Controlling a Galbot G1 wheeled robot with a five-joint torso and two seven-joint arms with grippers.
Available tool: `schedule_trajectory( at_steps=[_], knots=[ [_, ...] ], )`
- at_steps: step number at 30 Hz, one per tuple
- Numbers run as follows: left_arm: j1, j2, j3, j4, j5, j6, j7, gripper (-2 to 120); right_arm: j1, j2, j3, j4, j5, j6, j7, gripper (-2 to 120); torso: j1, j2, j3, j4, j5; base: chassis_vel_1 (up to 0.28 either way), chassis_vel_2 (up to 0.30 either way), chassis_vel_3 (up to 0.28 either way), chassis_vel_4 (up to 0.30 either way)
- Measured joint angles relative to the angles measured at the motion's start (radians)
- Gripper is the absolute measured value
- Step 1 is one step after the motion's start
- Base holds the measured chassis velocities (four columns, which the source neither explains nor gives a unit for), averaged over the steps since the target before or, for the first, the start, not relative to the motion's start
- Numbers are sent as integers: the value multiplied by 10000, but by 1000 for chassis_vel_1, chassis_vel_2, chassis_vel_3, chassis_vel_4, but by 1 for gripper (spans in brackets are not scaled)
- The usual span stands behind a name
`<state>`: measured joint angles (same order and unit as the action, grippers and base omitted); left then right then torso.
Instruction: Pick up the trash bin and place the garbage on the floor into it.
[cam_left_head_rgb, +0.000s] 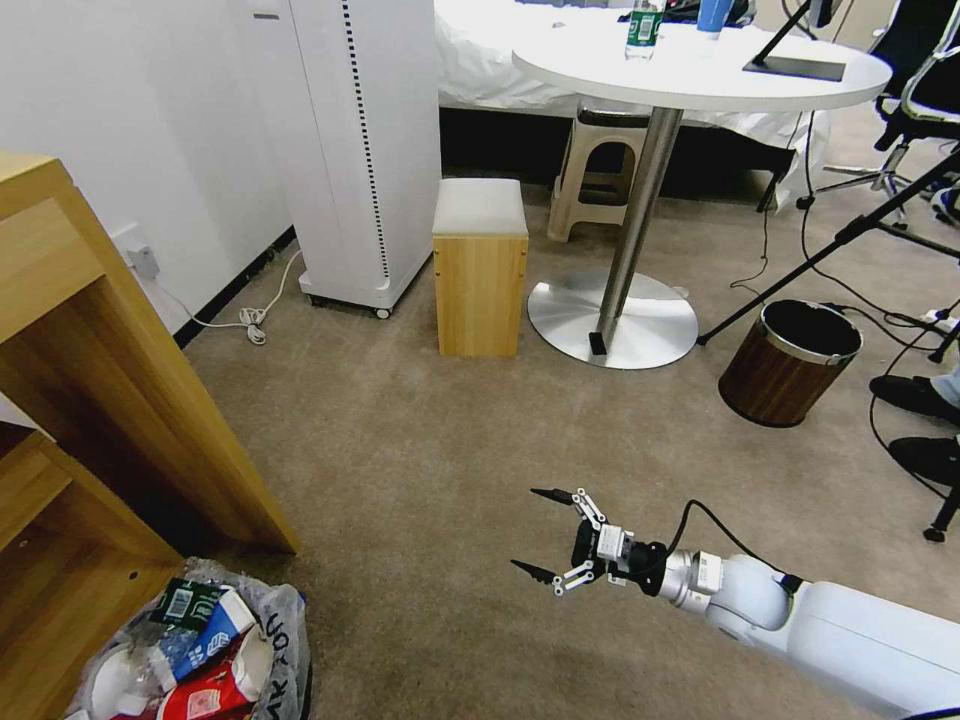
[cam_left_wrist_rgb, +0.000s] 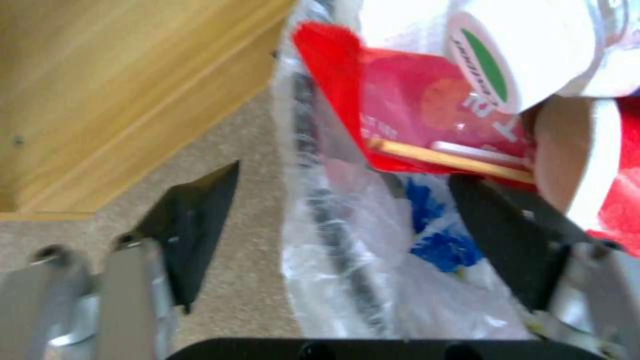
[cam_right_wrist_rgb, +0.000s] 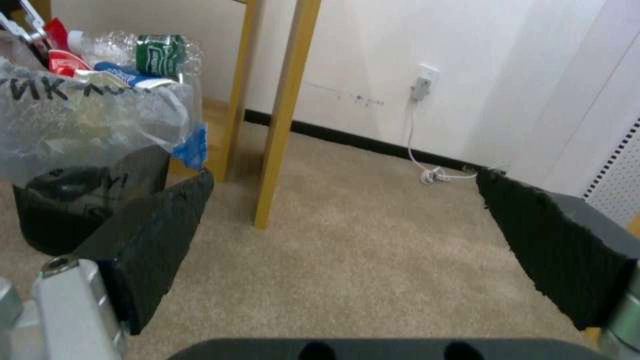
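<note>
The trash bin (cam_left_head_rgb: 285, 640), black with a crinkly lettered bag, stands on the floor (cam_left_head_rgb: 420, 450) at the lower left beside a wooden leg. Garbage fills it: a green-label bottle (cam_left_head_rgb: 185, 605), a blue-white carton (cam_left_head_rgb: 222, 622) and a red wrapper (cam_left_head_rgb: 205, 695). In the left wrist view my left gripper (cam_left_wrist_rgb: 347, 210) is open, its fingers straddling the bin's rim (cam_left_wrist_rgb: 327, 220), close to a red wrapper (cam_left_wrist_rgb: 413, 110) and a wooden stick (cam_left_wrist_rgb: 447, 157). My right gripper (cam_left_head_rgb: 527, 530) hangs open and empty over bare carpet to the bin's right; its camera shows the bin (cam_right_wrist_rgb: 80, 150).
A wooden desk (cam_left_head_rgb: 100, 350) rises at the left. Farther off stand a white appliance (cam_left_head_rgb: 360, 150), a wooden stool (cam_left_head_rgb: 480, 270), a round table's steel base (cam_left_head_rgb: 612, 320) and a brown wood-grain bin (cam_left_head_rgb: 790, 360). Cables, stand legs and a person's shoes (cam_left_head_rgb: 915, 395) crowd the right.
</note>
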<state>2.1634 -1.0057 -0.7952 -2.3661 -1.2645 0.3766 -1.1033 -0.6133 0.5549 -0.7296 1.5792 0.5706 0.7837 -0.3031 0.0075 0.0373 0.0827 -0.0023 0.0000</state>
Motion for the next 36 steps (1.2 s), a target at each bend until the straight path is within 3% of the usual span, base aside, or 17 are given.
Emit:
schedule_trajectory(
  at_steps=[5,17,25,29,36],
  knots=[
    [498,-309,-90,-242,542,145,137,99,-16,-57,110,-36,40,38,-73,100,0,1,0,0,0,0,0,0,0],
    [1236,-1003,-225,-470,1750,280,707,100,221,-119,-43,-123,145,97,-123,100,-2,1,0,0,0,0,0,0,0],
    [2273,-2141,-342,-657,5150,-171,2285,100,-887,-91,1508,-211,264,-116,85,100,-2,1,0,2,2,0,0,0,0],
    [2487,-2396,-403,-770,5674,-363,2469,100,-1255,-140,1850,-176,273,-116,83,100,-2,1,-1,0,1,0,0,0,0],
    [2905,-3449,-254,-995,8351,-1317,3612,100,-2032,-317,2702,-112,244,-23,-56,100,-2,2,-1,0,1,0,0,0,0]
  ],
)
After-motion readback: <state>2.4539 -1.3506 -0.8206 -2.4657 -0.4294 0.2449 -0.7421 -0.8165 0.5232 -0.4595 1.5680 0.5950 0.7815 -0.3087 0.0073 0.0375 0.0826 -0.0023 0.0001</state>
